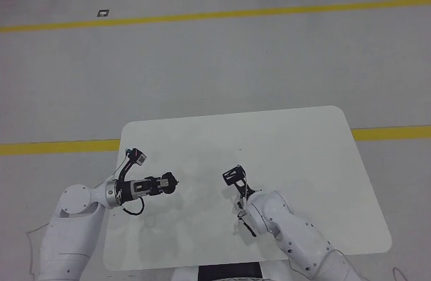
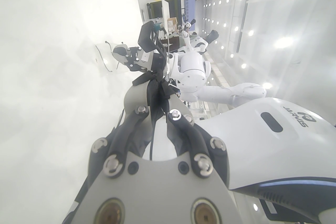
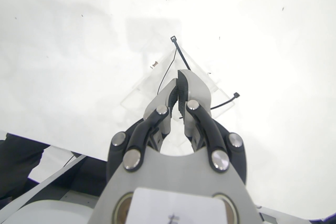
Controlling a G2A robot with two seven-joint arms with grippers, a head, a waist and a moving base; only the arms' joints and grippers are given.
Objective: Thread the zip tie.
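Note:
Two black zip ties lie on a clear plastic tray on the white table. One zip tie has its head pointing away from my right gripper, and its strap runs in under the fingertips. My right gripper is down on the tray and nearly shut above this strap. The second zip tie lies to the side, apart from the fingers. My left gripper is shut, held above the table and pointing at the right gripper and the tray. In the top view my left gripper is left of the right wrist.
The table's near edge lies close behind my right gripper. Bare tabletop stretches beyond the tray and to both sides. A yellow floor line runs past the table's far left corner.

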